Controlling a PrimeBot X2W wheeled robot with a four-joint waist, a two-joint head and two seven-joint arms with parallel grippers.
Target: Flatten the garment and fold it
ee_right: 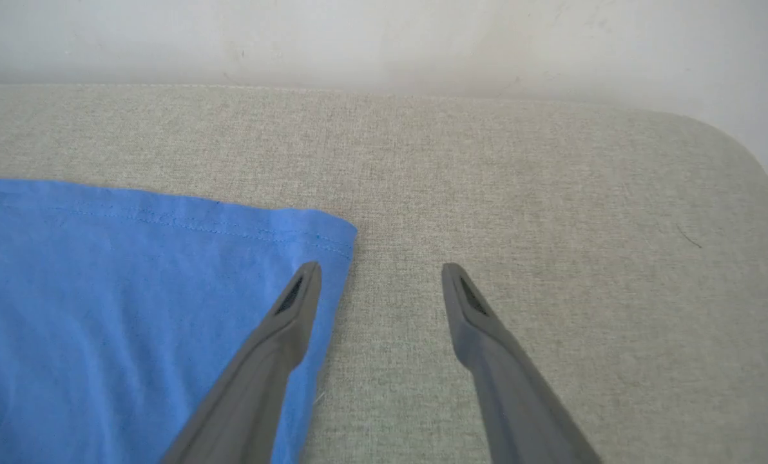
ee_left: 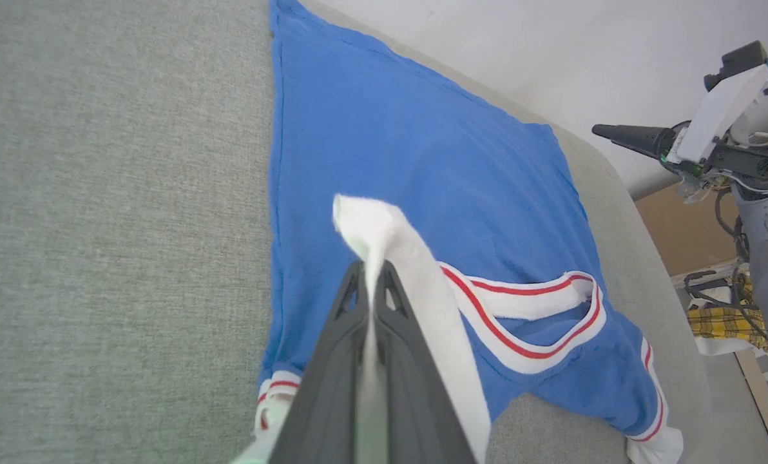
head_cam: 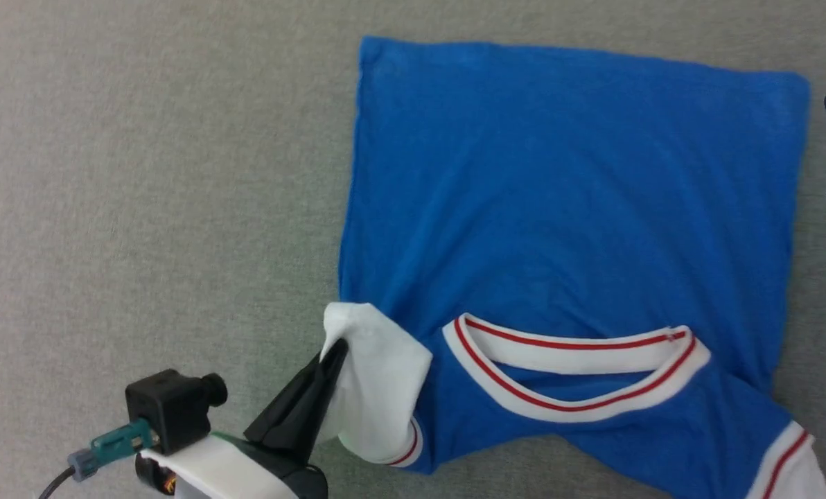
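Now, your left gripper (head_cam: 337, 350) is clamped on the white sleeve (head_cam: 378, 374): pull it outward, low, and lay it flat. The garment (head_cam: 558, 208) lies spread on the grey surface (head_cam: 143, 173). Your right gripper (ee_right: 381, 274) hangs with fingers wide apart by the hem corner (ee_right: 332, 235); pin there if the cloth drags.

This looks like a bare robot test room, not a home. A wide grey woven-fabric counter (ee_right: 551, 193) with a rounded corner backs onto a plain white wall (ee_right: 384, 38). Beside it I see tan flooring (ee_left: 671, 225), a yellow checked cloth (ee_left: 722, 322) lying low, and a pale grey robot arm (ee_left: 767, 225) trailing loose black cables.
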